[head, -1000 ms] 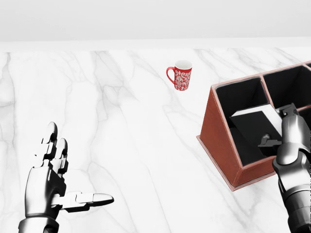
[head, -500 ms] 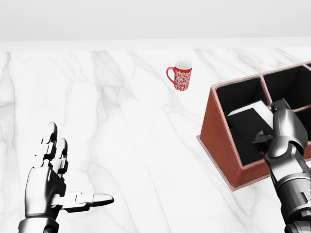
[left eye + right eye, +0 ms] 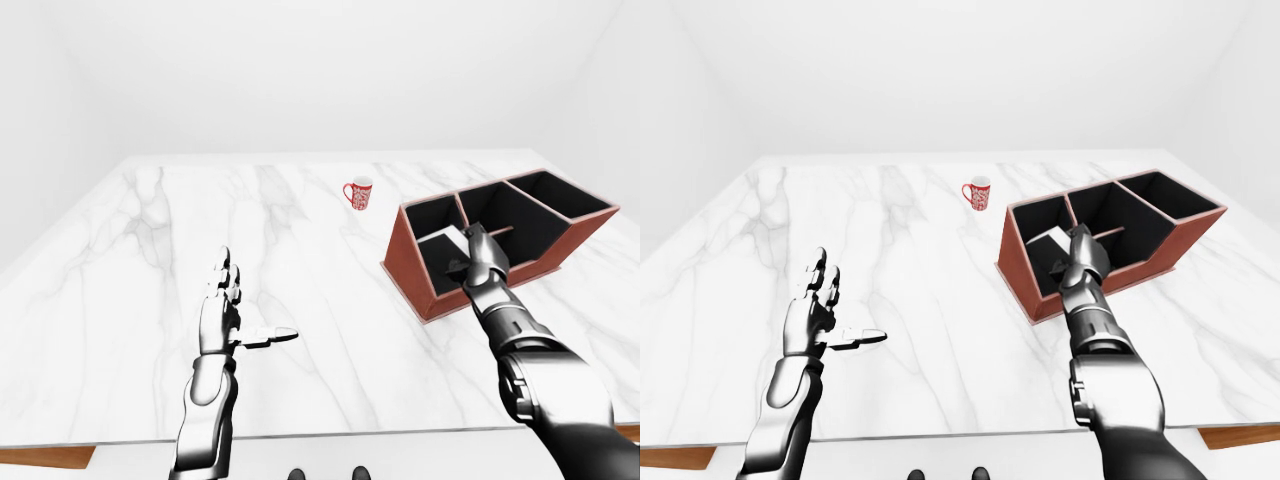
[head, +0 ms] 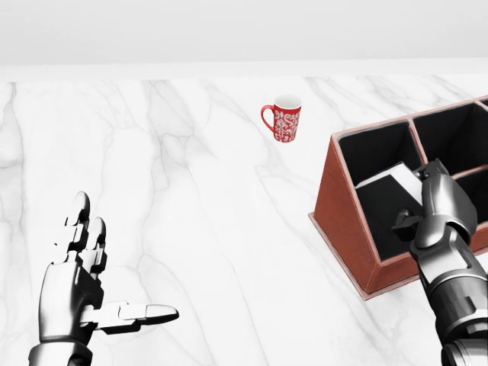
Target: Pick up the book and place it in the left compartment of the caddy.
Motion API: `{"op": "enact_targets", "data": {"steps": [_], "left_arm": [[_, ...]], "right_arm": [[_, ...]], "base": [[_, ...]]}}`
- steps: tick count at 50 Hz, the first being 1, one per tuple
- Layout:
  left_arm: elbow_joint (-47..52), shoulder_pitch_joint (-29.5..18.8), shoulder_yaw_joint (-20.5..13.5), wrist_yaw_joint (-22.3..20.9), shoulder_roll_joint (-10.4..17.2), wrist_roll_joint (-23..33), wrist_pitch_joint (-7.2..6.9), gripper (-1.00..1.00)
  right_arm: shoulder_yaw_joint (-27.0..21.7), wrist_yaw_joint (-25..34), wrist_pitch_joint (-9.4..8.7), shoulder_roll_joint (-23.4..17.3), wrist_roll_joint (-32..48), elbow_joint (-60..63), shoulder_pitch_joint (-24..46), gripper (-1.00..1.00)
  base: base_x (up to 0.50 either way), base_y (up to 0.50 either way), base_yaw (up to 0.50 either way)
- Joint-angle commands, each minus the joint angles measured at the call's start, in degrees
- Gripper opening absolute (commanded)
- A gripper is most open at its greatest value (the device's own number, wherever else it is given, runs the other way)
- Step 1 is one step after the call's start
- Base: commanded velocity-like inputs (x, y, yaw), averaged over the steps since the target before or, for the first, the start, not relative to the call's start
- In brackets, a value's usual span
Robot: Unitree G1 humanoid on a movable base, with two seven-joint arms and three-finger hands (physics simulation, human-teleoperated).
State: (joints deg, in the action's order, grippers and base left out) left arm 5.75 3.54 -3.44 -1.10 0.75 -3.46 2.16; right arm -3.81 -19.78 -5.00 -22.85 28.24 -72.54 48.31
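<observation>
Book (image 4: 390, 181) placement was under way as the robot's right hand (image 4: 435, 221) hung over the caddy (image 4: 345, 221), fingers apparently clamped on the volume, which stood tilted inside the caddy's leftmost compartment, its white edge showing just above the hand. Whether its lower end touched the compartment floor could not be told.

Nearest the camera, well to the caddy's left, the left hand (image 4: 80, 293) hovered empty over the marble table (image 4: 191, 229), fingers spread and thumb pointing toward the caddy.

Beyond the hands, the red-brown caddy sat with its sloped wall facing the left hand; its other compartments appeared empty. Farther off, up and to the caddy's left, stood a red patterned mug (image 4: 284, 122).

The lowering step looked nearly finished; the next move would call for easing the book down until it rested, then opening the fingers and lifting clear of the caddy's rim.

Against the frame a second earlier, the right hand had shifted toward the caddy's left wall and hid more of the book; left hand, mug and caddy were unchanged.
</observation>
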Motion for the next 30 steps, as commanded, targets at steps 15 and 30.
{"op": "enact_targets", "data": {"steps": [15,30], "left_arm": [[0.0,-0.1,0.0,0.0,0.0,0.0,-0.33,1.00],[0.3,0.1,0.0,0.0,0.0,0.1,-0.42,1.00]], "right_arm": [[-0.9,-2.3,0.00,-0.4,1.6,-0.6,1.4,-1.00],[-0.8,-2.0,0.00,-0.2,1.6,-1.1,1.3,-1.00]], "base": [[0.00,0.00,0.00],[0.00,0.00,0.00]]}}
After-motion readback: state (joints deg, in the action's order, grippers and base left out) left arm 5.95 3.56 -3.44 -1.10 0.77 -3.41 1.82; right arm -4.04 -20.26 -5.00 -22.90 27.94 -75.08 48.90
